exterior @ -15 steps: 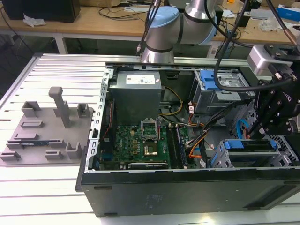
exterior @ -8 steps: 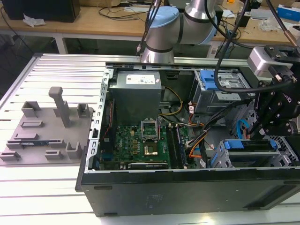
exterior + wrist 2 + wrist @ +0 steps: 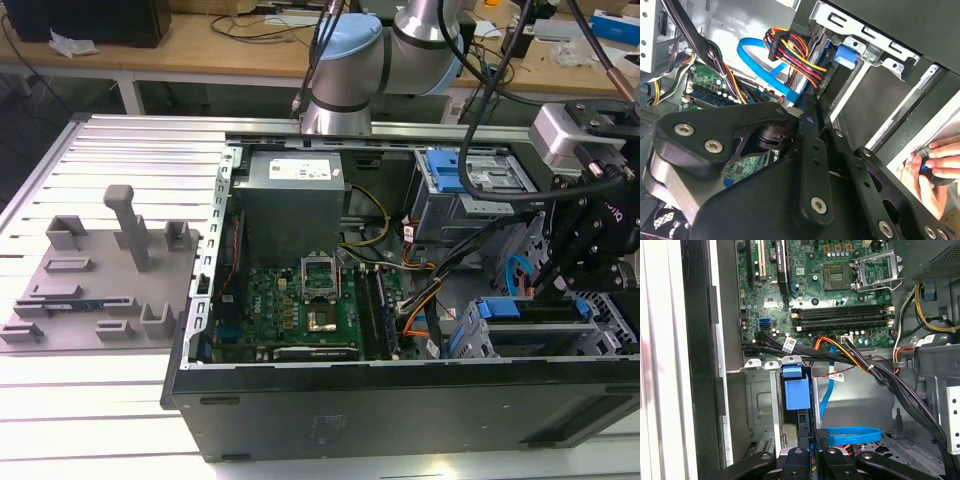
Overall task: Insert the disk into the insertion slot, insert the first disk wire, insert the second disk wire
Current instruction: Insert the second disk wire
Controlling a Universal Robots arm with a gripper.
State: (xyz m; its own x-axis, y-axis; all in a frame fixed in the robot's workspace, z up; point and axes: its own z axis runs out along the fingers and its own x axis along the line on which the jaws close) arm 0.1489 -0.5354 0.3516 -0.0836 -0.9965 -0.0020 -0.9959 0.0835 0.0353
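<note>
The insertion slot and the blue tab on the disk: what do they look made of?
The insertion slot looks like bare grey sheet metal: matte, with punched cut-outs and folded edges. The disk shows a bright blue tab that is probably moulded plastic, smooth, uniformly coloured and slightly glossy.

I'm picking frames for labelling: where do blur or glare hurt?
In the second wrist view, the black pincer linkage looms soft in the foreground and a person's hand sits in washed-out brightness; in the first wrist view, the pale case edge is overexposed while the motherboard stays crisp.

Exterior view high, angled (whole case (image 3: 400,400)), both wrist views close inside
</note>
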